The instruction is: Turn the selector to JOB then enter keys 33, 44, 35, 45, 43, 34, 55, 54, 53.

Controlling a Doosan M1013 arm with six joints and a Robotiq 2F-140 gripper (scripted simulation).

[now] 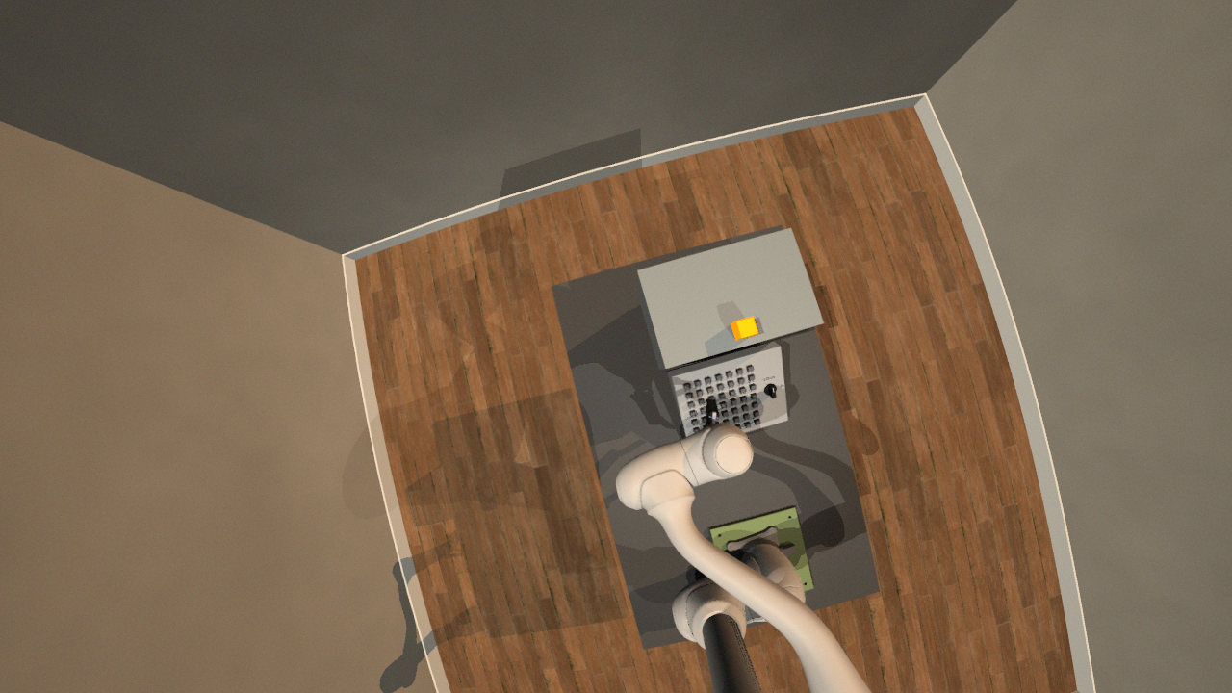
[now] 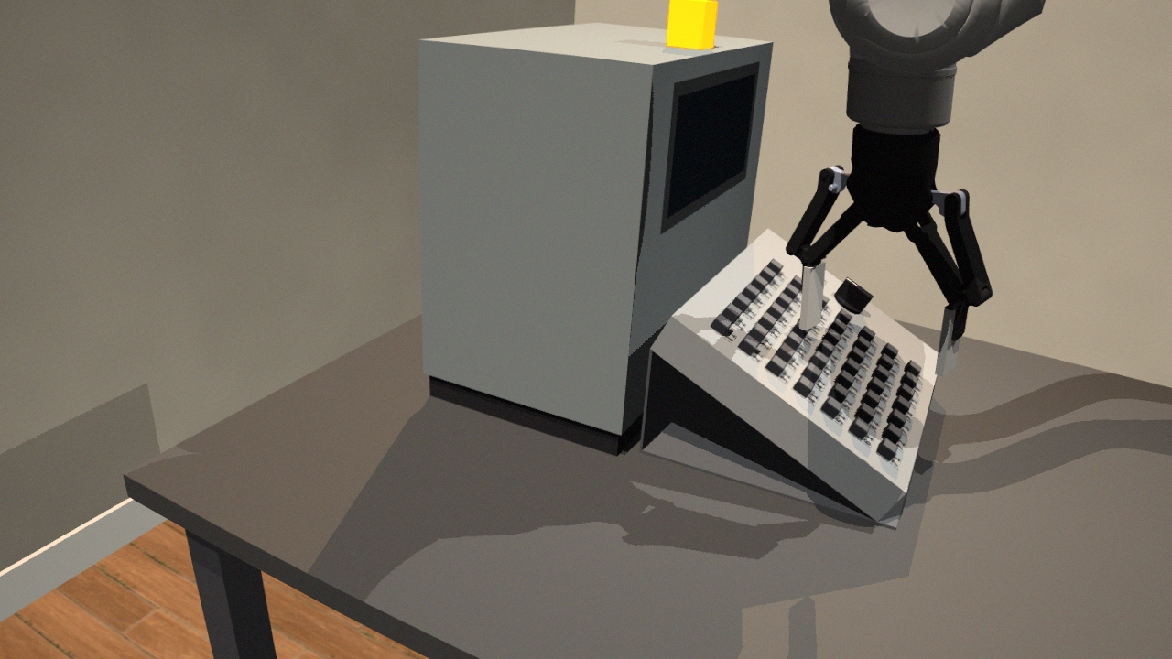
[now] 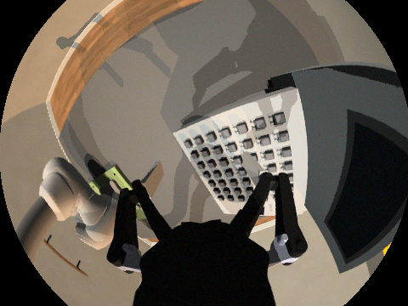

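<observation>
Dark table (image 1: 594, 327) (image 2: 507, 508) (image 3: 127, 102) under wide-open jaws (image 2: 881, 348)

Nothing can be read with certainty: the tiny markings below the keys of the sloped keypad (image 1: 782, 413) (image 2: 737, 389) (image 3: 299, 127), under and beside the open gripper (image 1: 711, 413) (image 2: 879, 344) (image 3: 204, 180), and the print near its selector knob (image 1: 771, 391) (image 2: 852, 296) are too small.
</observation>
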